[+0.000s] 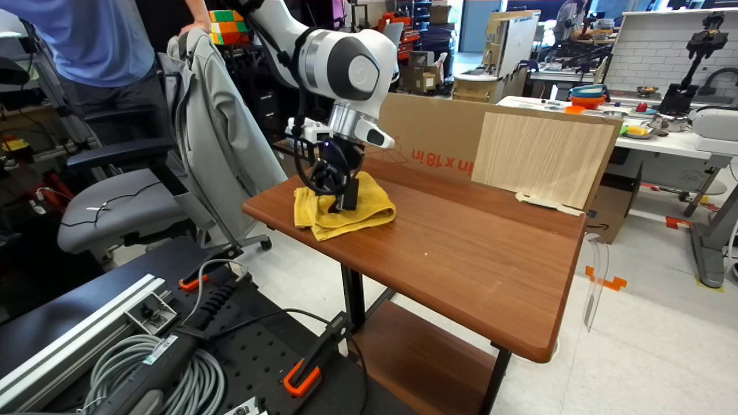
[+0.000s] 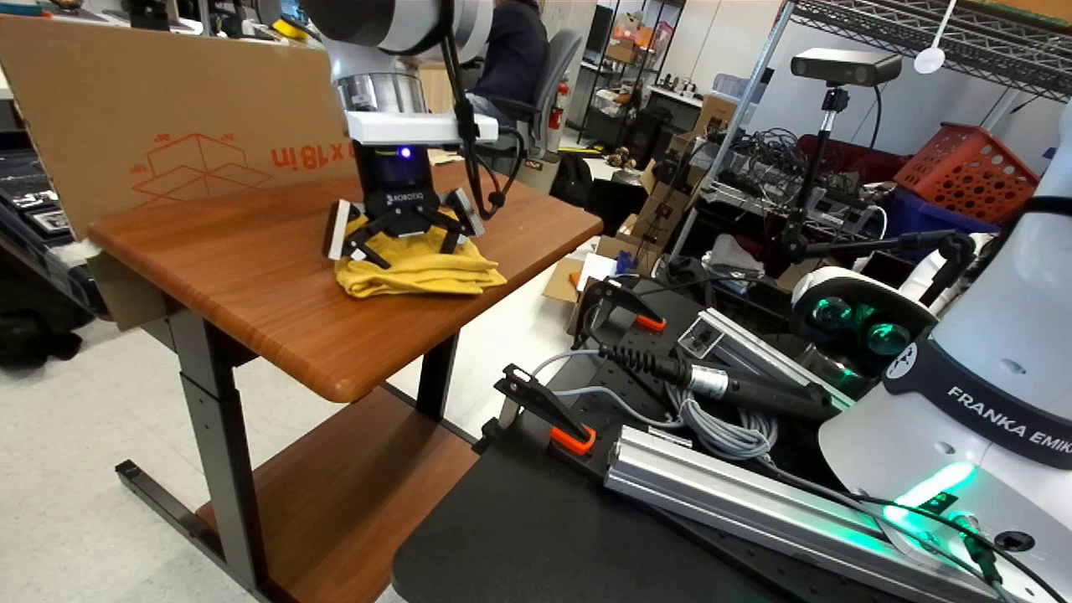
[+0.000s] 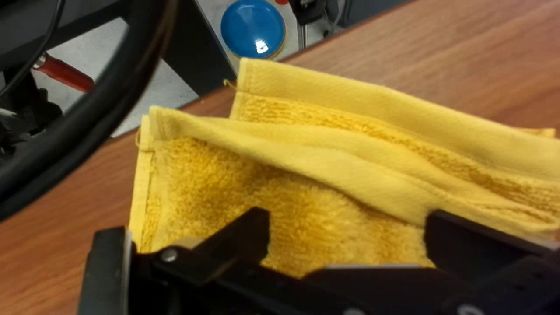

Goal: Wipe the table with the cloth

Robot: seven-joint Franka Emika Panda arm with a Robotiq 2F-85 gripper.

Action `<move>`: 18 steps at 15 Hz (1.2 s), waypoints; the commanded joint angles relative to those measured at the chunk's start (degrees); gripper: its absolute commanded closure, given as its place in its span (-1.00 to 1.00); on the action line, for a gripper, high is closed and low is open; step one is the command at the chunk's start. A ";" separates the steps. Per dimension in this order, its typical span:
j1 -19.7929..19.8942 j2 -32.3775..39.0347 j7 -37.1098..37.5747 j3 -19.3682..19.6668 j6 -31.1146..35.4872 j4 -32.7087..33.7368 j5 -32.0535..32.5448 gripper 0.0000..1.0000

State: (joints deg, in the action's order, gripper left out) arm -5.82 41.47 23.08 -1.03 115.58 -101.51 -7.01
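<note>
Cloth (image 1: 372,210), yellow and folded, lies on a brown worktop (image 1: 461,253) near the long edge facing the black bench (image 2: 519,519), toward one corner; the gripper (image 3: 347,234) points down over it, jaws spread apart (contact is hard to tell); a cardboard panel (image 2: 251,100) stands along the opposite edge.

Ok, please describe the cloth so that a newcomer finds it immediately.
Find the brown table with cardboard along its edge. On it, beneath the gripper, lies the folded cloth. Its yellow sets it apart from the brown table and black gripper.
</note>
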 commanded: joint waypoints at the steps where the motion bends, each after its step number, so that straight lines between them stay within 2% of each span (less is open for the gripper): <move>1: -1.37 -2.85 -3.30 -0.97 4.07 -8.50 -0.38 -1.00; 4: -1.81 -2.69 -2.70 0.15 6.37 -8.19 0.63 -1.00; 10: -0.03 -5.79 -2.86 2.27 13.35 -7.11 0.14 -1.00; 14: 2.06 -12.73 -5.22 2.48 15.54 -10.78 -0.66 -1.00; 18: 4.60 -22.62 -9.43 2.42 12.41 -16.33 -0.79 -1.00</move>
State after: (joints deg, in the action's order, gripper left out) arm -3.05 27.79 17.35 1.61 129.24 -111.04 -6.94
